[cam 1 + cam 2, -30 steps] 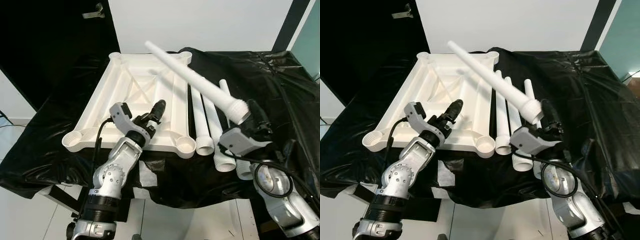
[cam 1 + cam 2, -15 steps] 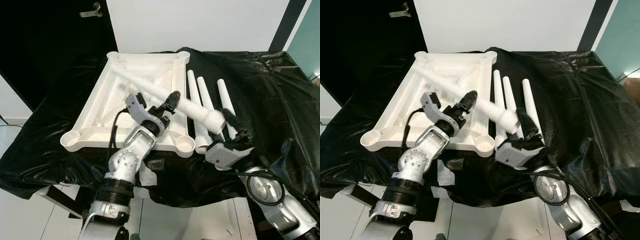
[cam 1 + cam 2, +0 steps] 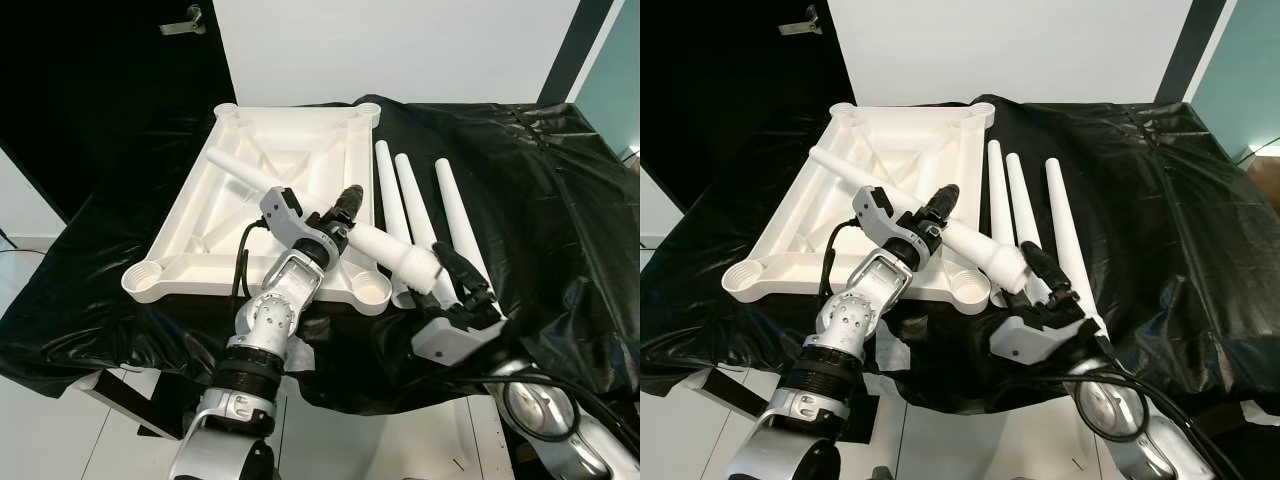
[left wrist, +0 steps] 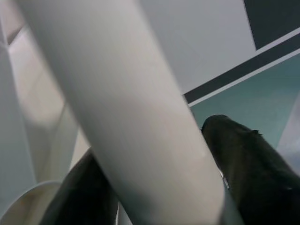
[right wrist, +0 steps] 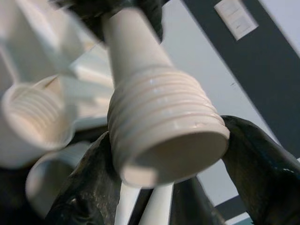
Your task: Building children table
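Progress so far: you've fitted no legs; tabletop lies upside down on the black sheet, three spare legs beside it. Left gripper is clamped mid-shaft on the fourth leg, slanting above the tabletop; right gripper fingers straddle its threaded end, contact unclear.

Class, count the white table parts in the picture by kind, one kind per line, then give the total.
Table top, upside down: 1
Leg held over the top by the left gripper and right gripper: 1
Legs lying on the black sheet: 3
Total: 5
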{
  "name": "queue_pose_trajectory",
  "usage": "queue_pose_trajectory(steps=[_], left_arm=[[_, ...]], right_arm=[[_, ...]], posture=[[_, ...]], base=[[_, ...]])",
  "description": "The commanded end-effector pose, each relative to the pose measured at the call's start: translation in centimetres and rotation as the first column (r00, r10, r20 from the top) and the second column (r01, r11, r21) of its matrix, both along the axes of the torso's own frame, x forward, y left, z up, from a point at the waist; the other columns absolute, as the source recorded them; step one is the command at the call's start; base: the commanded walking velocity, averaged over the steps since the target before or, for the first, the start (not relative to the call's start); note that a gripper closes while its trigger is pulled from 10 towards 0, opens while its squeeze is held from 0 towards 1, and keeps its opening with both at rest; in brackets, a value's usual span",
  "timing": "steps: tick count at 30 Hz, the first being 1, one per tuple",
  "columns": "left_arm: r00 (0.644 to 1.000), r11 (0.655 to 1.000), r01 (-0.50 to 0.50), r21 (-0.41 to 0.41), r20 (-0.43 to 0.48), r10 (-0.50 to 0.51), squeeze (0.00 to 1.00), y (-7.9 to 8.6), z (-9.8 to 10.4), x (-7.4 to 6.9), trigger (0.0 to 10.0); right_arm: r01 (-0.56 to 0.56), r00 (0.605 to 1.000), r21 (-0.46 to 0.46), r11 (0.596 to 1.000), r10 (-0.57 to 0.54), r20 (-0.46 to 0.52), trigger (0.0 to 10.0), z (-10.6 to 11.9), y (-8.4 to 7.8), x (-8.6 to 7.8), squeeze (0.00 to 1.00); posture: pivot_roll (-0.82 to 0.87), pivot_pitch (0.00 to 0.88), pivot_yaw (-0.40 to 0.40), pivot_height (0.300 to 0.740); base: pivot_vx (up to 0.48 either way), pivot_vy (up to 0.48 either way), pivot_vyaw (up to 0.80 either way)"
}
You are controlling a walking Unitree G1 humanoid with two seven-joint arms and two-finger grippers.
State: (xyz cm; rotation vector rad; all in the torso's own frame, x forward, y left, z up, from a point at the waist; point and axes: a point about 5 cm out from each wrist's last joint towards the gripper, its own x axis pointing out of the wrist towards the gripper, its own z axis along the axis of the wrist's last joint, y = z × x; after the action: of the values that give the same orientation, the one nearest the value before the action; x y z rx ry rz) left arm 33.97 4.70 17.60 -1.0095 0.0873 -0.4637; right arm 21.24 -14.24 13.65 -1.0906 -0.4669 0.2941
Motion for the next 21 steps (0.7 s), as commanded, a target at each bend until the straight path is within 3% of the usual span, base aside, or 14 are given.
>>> queue_pose_trajectory(steps=[1,6,7,8,14,15,16,17,18,21], left_arm=[[0.951,0.992,0.119,-0.043,0.291,-0.102,0.0,0.3,2.3,-0.3,0.0],[0.943,0.991,0.13,-0.036,0.313,-0.112,0.0,0.2,2.5,-0.5,0.0],[0.939,0.99,0.136,-0.034,0.323,-0.118,0.0,0.0,2.6,-0.6,0.0],[0.937,0.99,0.139,-0.028,0.328,-0.122,0.0,-0.1,2.6,-0.7,0.0],[0.936,0.991,0.13,-0.015,0.332,-0.118,0.0,-0.2,2.6,-0.7,0.0],[0.937,0.993,0.118,-0.007,0.333,-0.109,0.0,-0.1,2.5,-0.6,0.0],[0.937,0.994,0.109,-0.001,0.334,-0.102,0.0,0.0,2.5,-0.5,0.0],[0.936,0.995,0.102,0.012,0.338,-0.1,0.0,0.0,2.4,-0.5,0.0],[0.936,0.995,0.102,0.012,0.338,-0.1,0.0,0.0,2.4,-0.5,0.0],[0.933,0.995,0.1,0.03,0.346,-0.104,0.0,0.0,2.3,-0.6,0.0]], right_arm=[[0.005,1.0,-0.015,1.0,-0.006,-0.031,10.0,-0.8,-0.5,-0.5,0.0],[0.027,0.998,0.019,0.999,-0.026,-0.055,10.0,-1.2,-0.8,-0.6,0.0],[0.039,0.997,0.058,0.998,-0.035,-0.068,10.0,-1.2,-0.8,-0.4,0.97],[0.049,0.996,0.106,0.993,-0.04,-0.085,10.0,-1.0,-0.7,-0.2,1.0],[0.059,0.995,0.17,0.984,-0.044,-0.09,10.0,-0.5,-0.6,0.1,1.0],[0.036,0.995,0.193,0.981,-0.017,-0.099,10.0,0.0,-0.4,0.1,0.17],[0.017,0.994,0.209,0.978,0.005,-0.106,10.0,0.4,-0.2,0.0,0.17],[0.01,0.993,0.254,0.967,0.019,-0.113,10.0,1.1,0.0,0.2,0.0],[0.01,0.993,0.254,0.967,0.019,-0.113,10.0,1.1,0.0,0.2,0.0],[0.024,0.992,0.38,0.925,0.026,-0.126,10.0,2.8,0.1,0.9,0.0]], posture=[[-0.11,0.0,0.034,0.74],[-0.12,0.0,0.042,0.74],[-0.12,0.0,0.046,0.74],[-0.12,0.0,0.046,0.74],[-0.12,0.0,0.048,0.74],[-0.11,0.0,0.049,0.74],[-0.11,0.0,0.049,0.74],[-0.11,0.0,0.049,0.74],[-0.11,0.0,0.049,0.74],[-0.11,0.0,0.05,0.74]], base=[[0.0,0.0,0.0],[0.0,0.0,0.0],[0.0,0.0,0.0],[0.0,0.0,0.0],[0.0,0.0,0.0],[0.0,0.0,0.0],[0.0,0.0,0.0],[0.0,0.0,0.0],[0.0,0.0,0.0],[0.0,0.0,0.0]])
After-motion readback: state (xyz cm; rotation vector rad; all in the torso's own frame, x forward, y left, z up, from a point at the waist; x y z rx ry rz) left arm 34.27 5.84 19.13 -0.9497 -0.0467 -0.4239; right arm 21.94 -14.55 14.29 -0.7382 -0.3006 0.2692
